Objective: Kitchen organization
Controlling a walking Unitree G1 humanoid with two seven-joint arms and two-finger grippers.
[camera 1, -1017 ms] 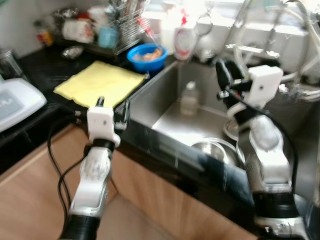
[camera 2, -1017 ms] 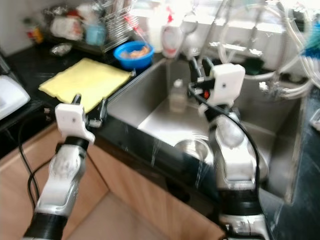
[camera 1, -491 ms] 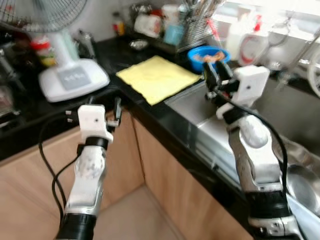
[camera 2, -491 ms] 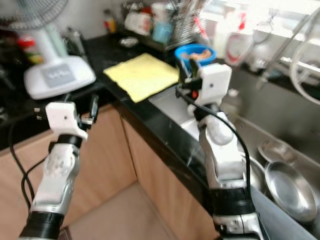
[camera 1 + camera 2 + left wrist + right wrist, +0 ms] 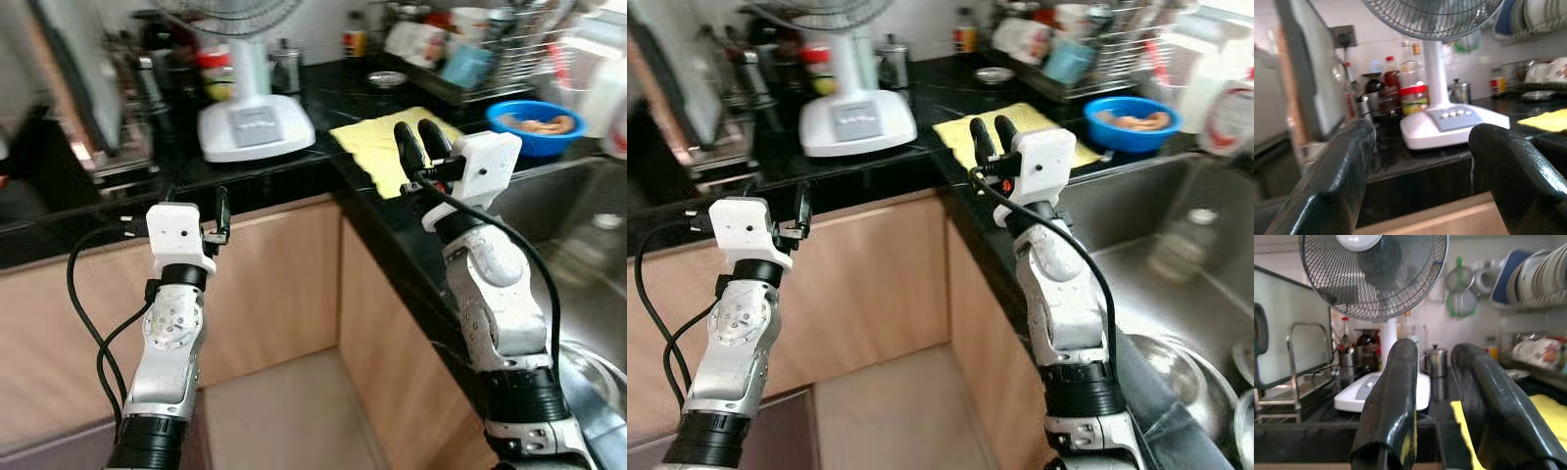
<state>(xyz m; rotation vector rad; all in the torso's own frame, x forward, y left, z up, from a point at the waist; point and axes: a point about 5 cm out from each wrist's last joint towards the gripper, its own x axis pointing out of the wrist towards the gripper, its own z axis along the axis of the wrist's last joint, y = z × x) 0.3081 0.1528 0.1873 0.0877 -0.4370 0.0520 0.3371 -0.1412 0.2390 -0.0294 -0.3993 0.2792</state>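
A yellow cloth (image 5: 377, 147) lies flat on the black counter (image 5: 323, 98), beside the sink (image 5: 573, 201). My right gripper (image 5: 416, 145) is raised in front of the cloth's near edge, above the counter's rim; its fingers are slightly apart and hold nothing. In the right wrist view the right gripper (image 5: 1436, 352) points toward a white table fan (image 5: 1376, 279). My left gripper (image 5: 1422, 132) is open and empty, held in front of the wooden cabinet below the counter. A blue bowl (image 5: 535, 121) with food stands to the right of the cloth.
The fan's white base (image 5: 255, 127) stands on the counter corner with bottles and jars (image 5: 211, 73) and a small metal pot (image 5: 286, 69) behind it. A dish rack (image 5: 460, 64) stands at the back. Wooden cabinet fronts (image 5: 284, 284) form an inner corner around the floor (image 5: 284, 411).
The whole view has swung left, from the sink to the counter corner with the fan, so the camera has turned. Both arms keep the same raised pose and hold nothing.
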